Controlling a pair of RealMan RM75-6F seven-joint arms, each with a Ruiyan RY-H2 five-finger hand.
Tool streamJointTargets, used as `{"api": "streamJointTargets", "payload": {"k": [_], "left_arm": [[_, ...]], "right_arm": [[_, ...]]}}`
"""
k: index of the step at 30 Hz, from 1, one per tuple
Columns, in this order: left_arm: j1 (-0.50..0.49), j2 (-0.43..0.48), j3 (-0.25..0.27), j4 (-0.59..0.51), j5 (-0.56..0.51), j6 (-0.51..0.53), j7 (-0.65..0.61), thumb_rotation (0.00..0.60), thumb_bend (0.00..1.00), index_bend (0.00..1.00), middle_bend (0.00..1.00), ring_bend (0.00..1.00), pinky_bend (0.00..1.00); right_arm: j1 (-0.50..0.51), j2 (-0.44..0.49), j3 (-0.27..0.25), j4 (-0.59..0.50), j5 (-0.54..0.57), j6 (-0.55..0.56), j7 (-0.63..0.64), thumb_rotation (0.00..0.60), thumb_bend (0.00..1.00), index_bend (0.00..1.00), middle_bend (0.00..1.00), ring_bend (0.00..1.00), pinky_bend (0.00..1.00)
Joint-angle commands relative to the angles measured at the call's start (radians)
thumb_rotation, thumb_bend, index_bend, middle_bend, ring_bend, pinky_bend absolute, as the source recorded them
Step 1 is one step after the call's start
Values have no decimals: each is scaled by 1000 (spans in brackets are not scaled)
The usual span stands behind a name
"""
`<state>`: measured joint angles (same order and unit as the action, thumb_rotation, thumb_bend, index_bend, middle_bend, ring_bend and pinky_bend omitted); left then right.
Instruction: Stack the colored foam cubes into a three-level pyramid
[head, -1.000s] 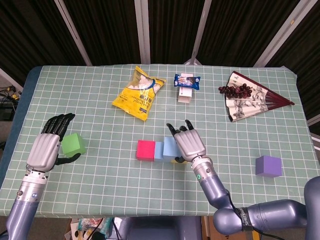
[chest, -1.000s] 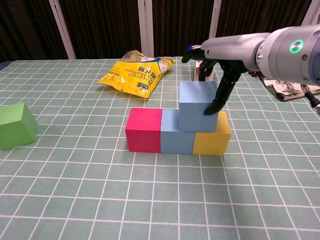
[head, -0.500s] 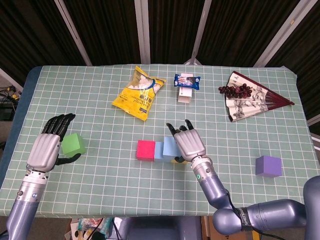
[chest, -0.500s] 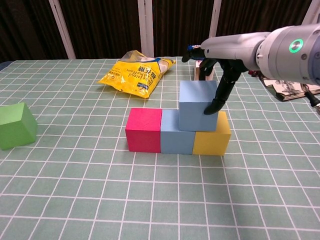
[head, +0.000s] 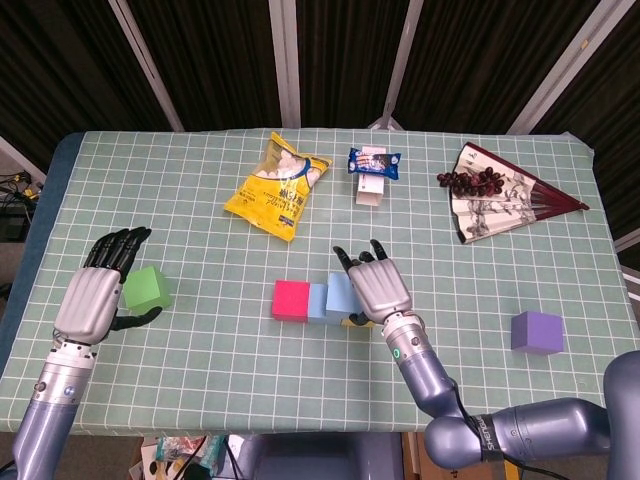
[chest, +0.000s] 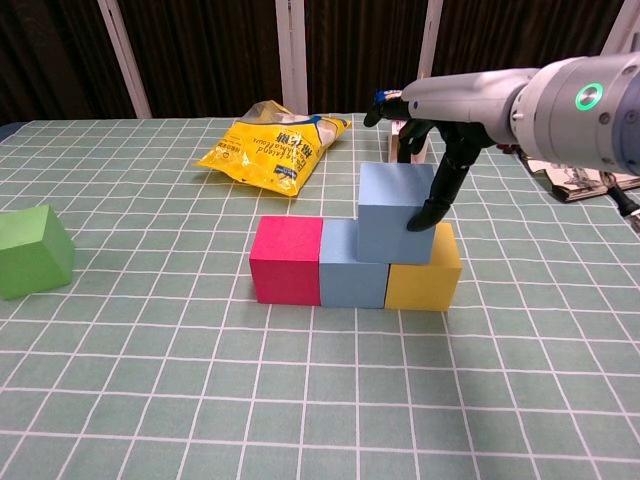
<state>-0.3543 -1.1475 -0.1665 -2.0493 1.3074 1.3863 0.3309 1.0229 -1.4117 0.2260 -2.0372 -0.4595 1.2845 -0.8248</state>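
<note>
The table (head: 500, 300), covered by a green checked cloth, is seen with open room along its near edge and between the cubes. A painted fan (head: 500, 195) lies at the far right, a yellow snack bag (head: 277, 187) and a small blue packet (head: 373, 162) at the far middle. The right hand (head: 378, 287) is held over the stack, palm down; one finger (chest: 432, 205) is laid against the near face of the upper blue cube (chest: 394, 211), which is set on the lower blue cube (chest: 353, 264) and the yellow cube (chest: 424, 272). The pink cube (chest: 285, 259) touches that row's left end. The left hand (head: 93, 293), spread and holding nothing, is curved beside the green cube (head: 147, 288). The purple cube (head: 536, 331) sits well apart, near the right edge.
</note>
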Motion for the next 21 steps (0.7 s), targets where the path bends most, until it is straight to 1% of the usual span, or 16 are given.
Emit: {"api": "streamJointTargets", "payload": {"k": [1, 18, 21], "left_arm": [[0, 0, 0, 0, -1, 0, -1, 600, 13, 0, 69, 66, 68], [1, 3, 0, -7, 2, 2, 2, 600, 13, 0, 68, 66, 63], [1, 3, 0, -7, 2, 1, 2, 600, 13, 0, 68, 66, 54]], "right_arm": [[0, 1, 1, -1, 0, 0, 2, 600, 201, 0, 410, 223, 0], [-1, -2, -7, -3, -1, 3, 3, 600, 200, 0, 410, 223, 0], [-2, -1, -8, -5, -4, 3, 5, 600, 200, 0, 379, 197, 0]]}}
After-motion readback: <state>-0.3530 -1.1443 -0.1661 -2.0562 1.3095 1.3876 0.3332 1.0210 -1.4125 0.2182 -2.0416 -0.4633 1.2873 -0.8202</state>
